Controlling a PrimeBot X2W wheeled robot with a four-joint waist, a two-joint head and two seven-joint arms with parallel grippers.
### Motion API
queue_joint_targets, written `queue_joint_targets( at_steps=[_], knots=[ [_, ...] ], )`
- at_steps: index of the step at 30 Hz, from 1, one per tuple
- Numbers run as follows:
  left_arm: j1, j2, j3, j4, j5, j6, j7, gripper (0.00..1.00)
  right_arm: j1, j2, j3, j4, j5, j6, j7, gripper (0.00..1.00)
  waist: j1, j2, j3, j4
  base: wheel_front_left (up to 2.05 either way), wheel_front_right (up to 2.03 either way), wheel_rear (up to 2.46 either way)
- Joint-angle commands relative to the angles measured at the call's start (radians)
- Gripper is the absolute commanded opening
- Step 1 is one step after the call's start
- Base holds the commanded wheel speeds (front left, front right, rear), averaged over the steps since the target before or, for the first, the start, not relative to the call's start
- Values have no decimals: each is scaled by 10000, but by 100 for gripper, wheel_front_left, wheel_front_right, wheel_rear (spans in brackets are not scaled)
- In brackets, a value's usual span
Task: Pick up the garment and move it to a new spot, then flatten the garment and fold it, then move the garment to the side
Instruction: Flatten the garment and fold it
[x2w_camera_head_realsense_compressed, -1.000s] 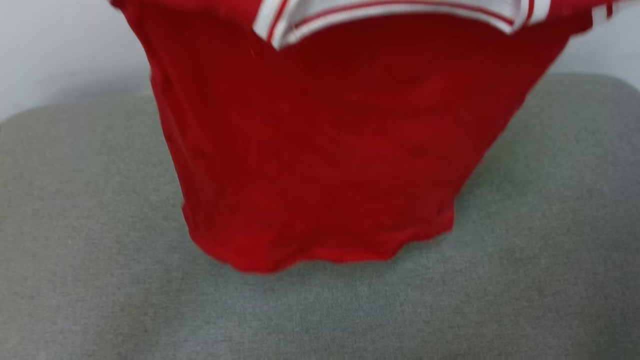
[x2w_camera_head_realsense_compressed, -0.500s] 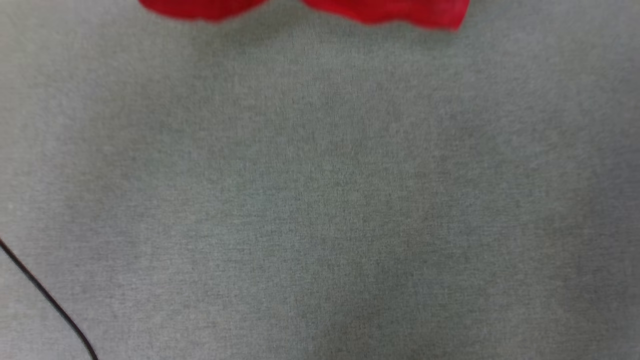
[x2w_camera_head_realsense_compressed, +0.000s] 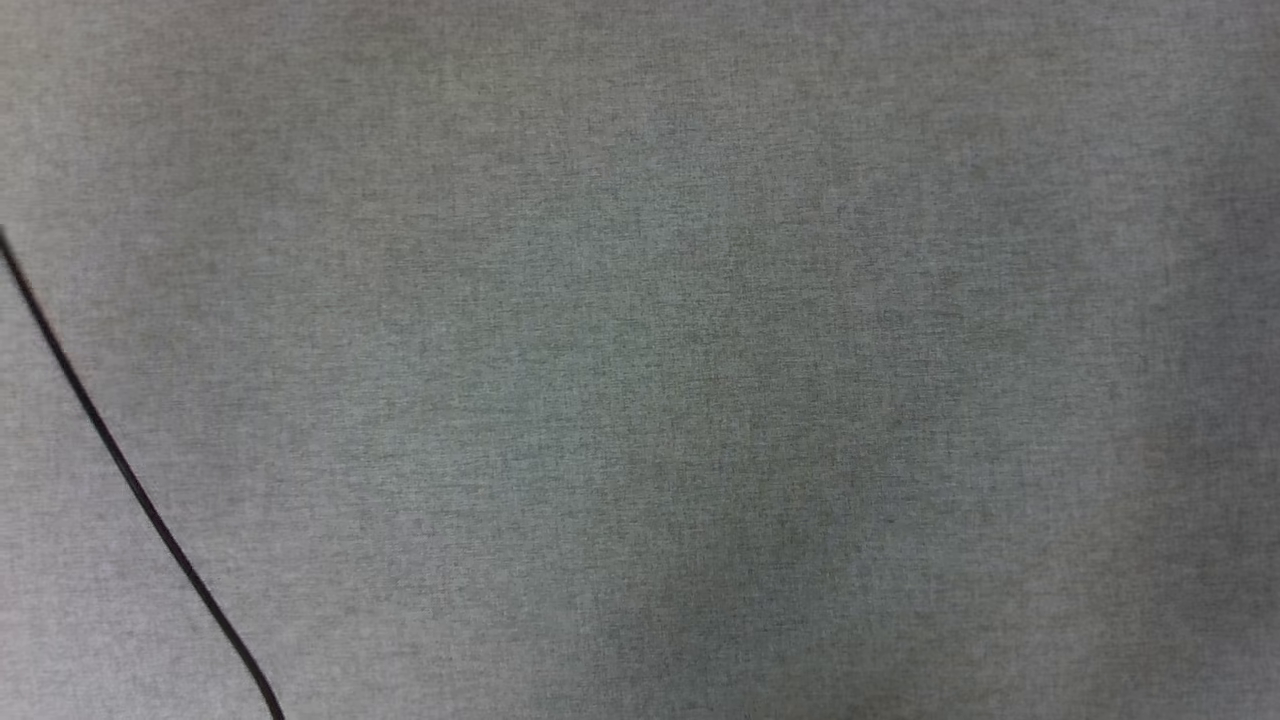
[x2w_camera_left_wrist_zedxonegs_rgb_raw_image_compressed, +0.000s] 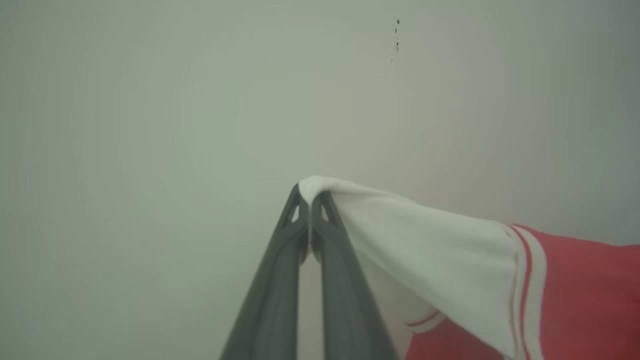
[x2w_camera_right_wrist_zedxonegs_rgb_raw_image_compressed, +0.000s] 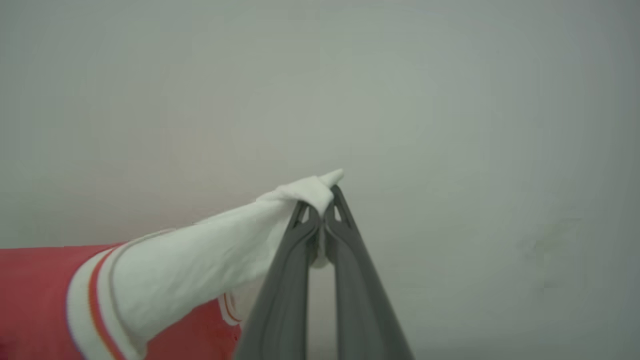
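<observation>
In the left wrist view my left gripper (x2w_camera_left_wrist_zedxonegs_rgb_raw_image_compressed: 310, 192) is shut on the tip of a white sleeve of the garment (x2w_camera_left_wrist_zedxonegs_rgb_raw_image_compressed: 450, 260), whose red body with red-and-white stripe trim hangs off to the lower right. The right wrist view mirrors this: my right gripper (x2w_camera_right_wrist_zedxonegs_rgb_raw_image_compressed: 327, 195) is shut on the other white sleeve of the garment (x2w_camera_right_wrist_zedxonegs_rgb_raw_image_compressed: 200, 260), the red body trailing to the lower left. Both sleeves are held up against a pale wall. The lettering is hidden.
The head view looks down on a grey fabric surface (x2w_camera_head_realsense_compressed: 700, 350), with a thin black cable (x2w_camera_head_realsense_compressed: 130, 480) crossing its lower left corner. A pale wall (x2w_camera_left_wrist_zedxonegs_rgb_raw_image_compressed: 200, 100) stands behind both grippers.
The head camera has tilted down: the hanging red garment slid up and out of the head view, leaving the grey surface and the cable.
</observation>
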Motion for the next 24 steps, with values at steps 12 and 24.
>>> queue_joint_targets(
  at_steps=[12,24],
  knots=[
    [5077,-596,-526,-115,-318,381,-1214,0,4082,-281,744,765,1127,-5,-1,0,-3,0,-1332,194,0,0,0],
    [9860,-138,-969,-1271,-751,1037,-764,0,8446,-942,1302,-263,2228,-5,1329,0,-3,0,-3277,260,0,0,0]
  ],
)
